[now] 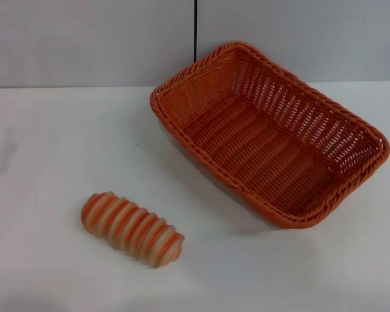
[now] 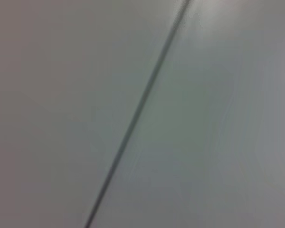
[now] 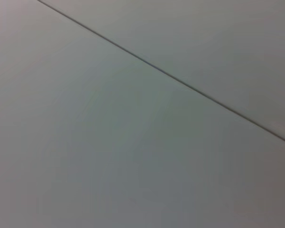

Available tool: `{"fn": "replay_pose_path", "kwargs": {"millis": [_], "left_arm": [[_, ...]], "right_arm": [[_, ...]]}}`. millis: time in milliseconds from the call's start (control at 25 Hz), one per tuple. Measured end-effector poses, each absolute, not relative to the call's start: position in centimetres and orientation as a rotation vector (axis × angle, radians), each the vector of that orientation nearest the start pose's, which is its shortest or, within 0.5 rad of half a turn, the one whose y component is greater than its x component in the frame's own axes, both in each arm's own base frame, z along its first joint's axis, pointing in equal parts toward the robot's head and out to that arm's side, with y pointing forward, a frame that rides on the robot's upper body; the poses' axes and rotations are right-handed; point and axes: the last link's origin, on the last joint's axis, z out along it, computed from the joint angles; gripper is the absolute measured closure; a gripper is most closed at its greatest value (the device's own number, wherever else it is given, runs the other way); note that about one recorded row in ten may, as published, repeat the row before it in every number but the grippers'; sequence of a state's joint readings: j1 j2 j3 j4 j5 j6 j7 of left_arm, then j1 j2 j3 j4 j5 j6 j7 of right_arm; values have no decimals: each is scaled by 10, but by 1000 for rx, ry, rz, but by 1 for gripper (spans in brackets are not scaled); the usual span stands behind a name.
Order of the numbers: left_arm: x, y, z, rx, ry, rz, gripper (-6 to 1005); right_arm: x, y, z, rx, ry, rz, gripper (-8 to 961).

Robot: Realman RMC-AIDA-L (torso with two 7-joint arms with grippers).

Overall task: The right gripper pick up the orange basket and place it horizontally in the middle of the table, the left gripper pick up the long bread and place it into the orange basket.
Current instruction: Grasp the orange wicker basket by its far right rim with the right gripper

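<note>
- On the white table (image 1: 45,149), the orange basket (image 1: 266,133) sat toward the far right, empty and turned at a slant, one corner almost at the back edge near the wall; it had not yet been set level across the middle.
- Near the front and left of centre lay the long bread (image 1: 132,229), a ridged orange-and-cream loaf, also at a slant and well apart from the basket.
- Neither the right gripper nor the left gripper appeared in any view, so whether either pincer was spread or pressed together could not be told; both wrist cameras showed only a plain pale surface crossed by a thin dark line.
- A likely trouble was the basket's flared, braided rim: a shallow pinch on it could slip, or tip the basket as it was lifted.
- Turning it square might also sweep a corner into the loaf if it was carried low across the table.
- The loaf's rounded, ridged body looked apt to roll out of a pinch taken off its middle.
</note>
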State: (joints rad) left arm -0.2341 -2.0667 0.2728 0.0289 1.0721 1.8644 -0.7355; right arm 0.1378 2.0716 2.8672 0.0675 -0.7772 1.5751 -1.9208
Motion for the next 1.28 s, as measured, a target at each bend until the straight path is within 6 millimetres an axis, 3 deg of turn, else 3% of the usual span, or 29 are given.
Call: {"fn": "replay_pose_path", "kwargs": {"millis": [600,760,880,960,1080,1120,1280], "left_arm": [[-346,222,79,-1145,-465,-1375,156],[-346,222,78,-1168,-468,-1376,158],[-346,221,78,-1180,-467,-1373,159],[-346,221,77,-1184,-470,-1372,159],[-347,221,78,-1184,-476,-1372,159],[-347,220,78,-1184,-478,-1372,159],[-349,219,78,-1182,-485,-1371,159]], "right_arm": [[416,210,89,-706,989,1508,497],[413,212,94,-706,1013,1599,496],[405,215,108,-856,986,1623,497],[389,217,127,-1071,874,1597,500],[378,218,140,-1188,798,1586,502],[369,222,156,-1294,744,1578,502],[357,233,178,-1421,728,1574,502]]}}
